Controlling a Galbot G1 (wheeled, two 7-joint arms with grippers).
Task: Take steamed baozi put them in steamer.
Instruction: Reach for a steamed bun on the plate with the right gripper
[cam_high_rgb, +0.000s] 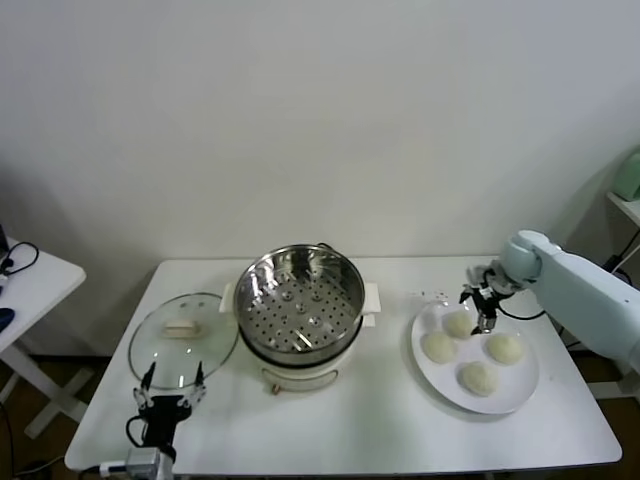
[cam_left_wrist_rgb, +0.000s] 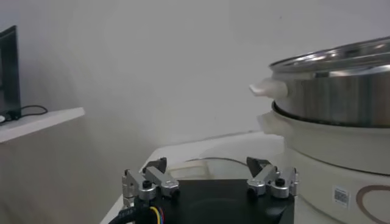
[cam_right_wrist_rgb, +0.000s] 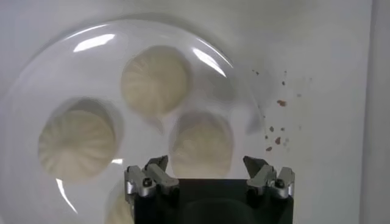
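Note:
Several cream-white steamed baozi lie on a white plate (cam_high_rgb: 520, 385) at the table's right. My right gripper (cam_high_rgb: 480, 306) hangs open just above the farthest bun (cam_high_rgb: 459, 323), with nothing between its fingers. In the right wrist view that bun (cam_right_wrist_rgb: 202, 143) lies directly under the open right gripper (cam_right_wrist_rgb: 207, 163), with two more buns (cam_right_wrist_rgb: 155, 81) (cam_right_wrist_rgb: 77, 143) beyond it on the plate (cam_right_wrist_rgb: 36, 79). The steamer (cam_high_rgb: 300, 305), a shiny steel pot with a perforated tray, stands in the middle with nothing in it. My left gripper (cam_high_rgb: 170, 386) waits open near the front left edge.
A round glass lid (cam_high_rgb: 183, 340) lies flat left of the steamer, just beyond the left gripper (cam_left_wrist_rgb: 207, 164). The steamer wall (cam_left_wrist_rgb: 341, 91) rises close beside that gripper. Dark crumbs (cam_right_wrist_rgb: 277, 122) dot the table by the plate. A side table (cam_high_rgb: 30, 285) stands at far left.

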